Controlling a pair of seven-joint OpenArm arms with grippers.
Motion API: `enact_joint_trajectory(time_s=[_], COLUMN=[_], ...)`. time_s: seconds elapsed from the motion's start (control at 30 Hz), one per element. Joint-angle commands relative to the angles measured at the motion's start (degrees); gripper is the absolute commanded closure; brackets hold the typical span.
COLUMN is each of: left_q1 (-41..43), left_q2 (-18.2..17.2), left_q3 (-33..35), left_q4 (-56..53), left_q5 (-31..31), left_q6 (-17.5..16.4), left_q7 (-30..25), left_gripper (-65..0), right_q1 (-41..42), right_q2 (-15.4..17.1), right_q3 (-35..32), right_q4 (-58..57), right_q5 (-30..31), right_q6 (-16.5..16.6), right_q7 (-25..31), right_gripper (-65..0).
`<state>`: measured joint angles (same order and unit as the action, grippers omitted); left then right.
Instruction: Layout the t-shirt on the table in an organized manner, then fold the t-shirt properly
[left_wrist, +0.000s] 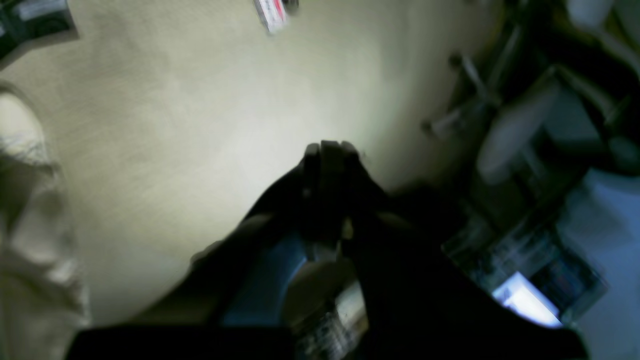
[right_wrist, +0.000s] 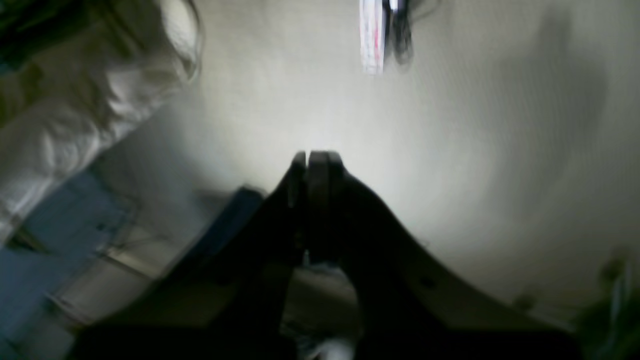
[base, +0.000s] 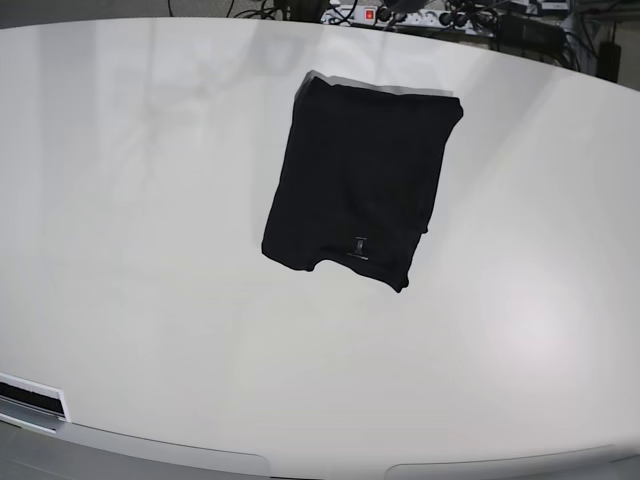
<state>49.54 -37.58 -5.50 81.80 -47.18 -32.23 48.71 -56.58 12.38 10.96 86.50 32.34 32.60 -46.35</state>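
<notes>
The black t-shirt (base: 355, 180) lies as a compact, roughly rectangular dark shape on the white table (base: 150, 250), a little right of the middle, with a tiny pale tag mark (base: 358, 245) near its front edge. No arm shows in the base view. In the blurred left wrist view my left gripper (left_wrist: 330, 147) is shut with nothing between its fingers, set against a pale surface. My right gripper (right_wrist: 315, 155) is likewise shut and empty in the right wrist view. Neither wrist view shows the shirt.
A power strip with cables (base: 400, 15) runs behind the table's far edge. A white slotted piece (base: 30, 400) sits at the front left edge. Cream-coloured fabric (left_wrist: 25, 225) (right_wrist: 75, 100) and blurred room clutter (left_wrist: 540, 150) fill the sides of the wrist views.
</notes>
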Motion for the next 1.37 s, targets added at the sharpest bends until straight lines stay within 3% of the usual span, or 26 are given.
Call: enact_joint_trajectory(time_s=[0.0, 0.17, 0.3, 0.43, 0.5, 0.63, 0.73, 0.97, 1.33], left_q1=[-2.32, -15.45, -23.32, -28.59, -30.23, -32.20, -32.20, -32.26, -32.28], left_q2=[1.46, 9.22, 13.44, 17.59, 19.47, 22.67, 24.68, 28.87, 29.00], left_q3=[1.07, 7.61, 12.85, 16.98, 18.53, 20.22, 20.22, 20.22, 20.22], left_q4=[-2.54, -24.15, -43.06, -54.82, -56.04, -55.28, -54.84, -54.12, -53.66], left_q5=[0.85, 13.14, 21.66, 26.93, 27.26, 27.26, 27.28, 32.39, 28.26], left_q6=[-0.26, -0.26, 0.28, 6.97, 9.22, 14.27, 17.97, 17.97, 17.90], left_q7=[-1.42, -15.47, -33.57, -45.51, -46.18, -46.80, -49.96, -53.90, -52.11], left_gripper=[0.0, 0.0, 0.0, 0.0, 0.0, 0.0, 0.0, 0.0, 0.0], right_q1=[1.79, 17.49, 26.77, 32.11, 33.57, 36.13, 37.40, 39.63, 39.54], right_q2=[0.37, -0.20, -2.38, -4.92, -6.29, -9.60, -10.51, -10.51, -10.51], right_q3=[-1.55, -10.25, -16.59, -21.22, -22.73, -23.63, -23.71, -23.71, -23.71], right_q4=[-4.13, -31.08, -50.47, -58.73, -58.75, -58.75, -58.77, -58.75, -58.75], right_q5=[-1.81, -9.42, -18.25, -25.40, -26.88, -26.86, -26.88, -31.34, -31.32], right_q6=[-0.09, -0.94, -6.10, -7.56, -8.20, -15.58, -17.64, -17.00, -17.20], right_q7=[1.75, 15.26, 29.90, 37.48, 37.81, 37.81, 38.25, 38.86, 38.69], right_gripper=[0.0, 0.0, 0.0, 0.0, 0.0, 0.0, 0.0, 0.0, 0.0])
